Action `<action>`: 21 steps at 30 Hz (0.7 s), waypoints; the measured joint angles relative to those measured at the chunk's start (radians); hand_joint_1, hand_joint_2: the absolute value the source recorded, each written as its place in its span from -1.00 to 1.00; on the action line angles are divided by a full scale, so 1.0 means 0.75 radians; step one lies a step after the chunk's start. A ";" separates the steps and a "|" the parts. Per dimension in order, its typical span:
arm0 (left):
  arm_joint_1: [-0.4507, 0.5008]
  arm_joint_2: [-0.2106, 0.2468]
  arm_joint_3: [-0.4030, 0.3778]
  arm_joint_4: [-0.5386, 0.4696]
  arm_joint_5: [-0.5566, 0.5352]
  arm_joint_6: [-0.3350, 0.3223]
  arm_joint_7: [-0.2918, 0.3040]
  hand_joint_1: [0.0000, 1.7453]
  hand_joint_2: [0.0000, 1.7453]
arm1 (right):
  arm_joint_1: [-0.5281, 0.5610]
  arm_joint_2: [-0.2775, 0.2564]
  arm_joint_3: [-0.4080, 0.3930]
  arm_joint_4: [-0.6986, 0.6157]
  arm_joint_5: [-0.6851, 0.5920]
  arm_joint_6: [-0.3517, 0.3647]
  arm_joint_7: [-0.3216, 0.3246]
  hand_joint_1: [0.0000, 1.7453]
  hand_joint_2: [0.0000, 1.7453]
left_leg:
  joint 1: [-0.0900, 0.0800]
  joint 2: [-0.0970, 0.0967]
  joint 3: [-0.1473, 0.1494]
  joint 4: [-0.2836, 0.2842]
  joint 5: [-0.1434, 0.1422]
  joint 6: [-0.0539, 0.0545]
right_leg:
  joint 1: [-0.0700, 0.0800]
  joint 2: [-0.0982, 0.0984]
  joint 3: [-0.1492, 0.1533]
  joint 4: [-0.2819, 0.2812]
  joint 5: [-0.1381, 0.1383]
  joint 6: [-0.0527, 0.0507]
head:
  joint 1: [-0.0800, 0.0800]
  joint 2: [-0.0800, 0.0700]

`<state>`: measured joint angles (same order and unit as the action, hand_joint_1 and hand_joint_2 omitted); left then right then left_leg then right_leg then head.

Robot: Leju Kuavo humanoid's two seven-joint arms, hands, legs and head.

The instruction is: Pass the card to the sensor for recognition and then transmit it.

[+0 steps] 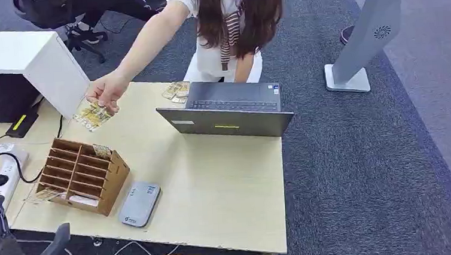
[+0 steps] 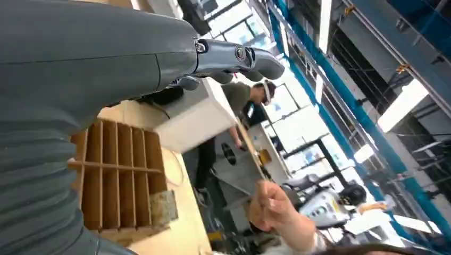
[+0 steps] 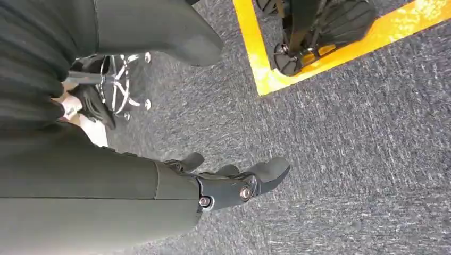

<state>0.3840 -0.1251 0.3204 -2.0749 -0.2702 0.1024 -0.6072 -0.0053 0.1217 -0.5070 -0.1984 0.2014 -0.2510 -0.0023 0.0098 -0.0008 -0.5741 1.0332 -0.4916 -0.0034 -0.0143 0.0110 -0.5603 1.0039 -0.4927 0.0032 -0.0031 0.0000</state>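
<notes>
A person (image 1: 228, 25) stood behind the tabletop (image 1: 215, 188) and reached an arm across it. The person's hand (image 1: 108, 91) held a card (image 1: 93, 116) above the far left part of the tabletop, just beyond the rack (image 1: 81, 175). The card was in the air, tilted, and it touched nothing on the tabletop.

The rack was a brown cardboard box with many slots. One small card (image 1: 102, 150) stood at its far top edge, and another thing, pale and flat, lay in a near slot. Just beside the rack, on its right, lay the sensor (image 1: 139, 203), a flat grey device, near the front edge of the tabletop. An open laptop (image 1: 228, 112) stood further back, its screen turned toward the person. A few more cards (image 1: 177, 91) lay beside the laptop on the left. A white box (image 1: 23, 60) stood at the far left, and a white power strip (image 1: 5, 173) with a black cable lay left of the rack.

The left hand (image 1: 3, 248) was low at the front left corner, near the tabletop edge and well apart from the card. Its fingers were spread and it held nothing. In the left wrist view the fingers (image 2: 250, 56) were straight out, with the rack (image 2: 119, 175) behind them.

The right hand (image 3: 228, 183) hung over the grey carpet (image 3: 345, 159), released, with nothing in it. A yellow line (image 3: 255, 53) ran on the floor nearby.
</notes>
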 joint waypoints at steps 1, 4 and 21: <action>-0.010 0.024 -0.021 0.000 -0.073 0.065 0.041 -1.00 1.00 | -0.001 0.000 0.003 0.001 0.016 0.006 0.006 -1.00 1.00 | 0.000 0.000 0.000 0.000 0.000 0.000 | 0.000 0.000 0.000 0.000 0.000 0.000 | 0.000 0.000; -0.116 0.128 -0.105 0.023 -0.412 0.253 0.246 -1.00 1.00 | -0.007 0.000 0.022 0.001 0.063 0.032 0.019 -1.00 1.00 | 0.000 -0.005 0.000 0.000 0.002 0.001 | 0.000 -0.005 -0.002 0.000 0.000 0.000 | -0.001 -0.001; -1.126 0.625 -0.548 0.991 -1.504 0.445 0.953 -1.00 1.00 | -0.047 -0.001 0.181 0.005 0.296 0.140 0.058 -1.00 1.00 | 0.001 0.002 -0.005 0.000 0.017 -0.001 | 0.001 0.002 -0.005 0.002 0.014 -0.003 | 0.000 0.000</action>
<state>-0.4608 0.3436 -0.0904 -1.3315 -1.3981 0.4363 0.1072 -0.0402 0.1213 -0.3712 -0.1946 0.4238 -0.1461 0.0412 0.0104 0.0009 -0.5777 1.0335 -0.4791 -0.0041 -0.0136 0.0129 -0.5644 1.0051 -0.4821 0.0006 -0.0027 0.0000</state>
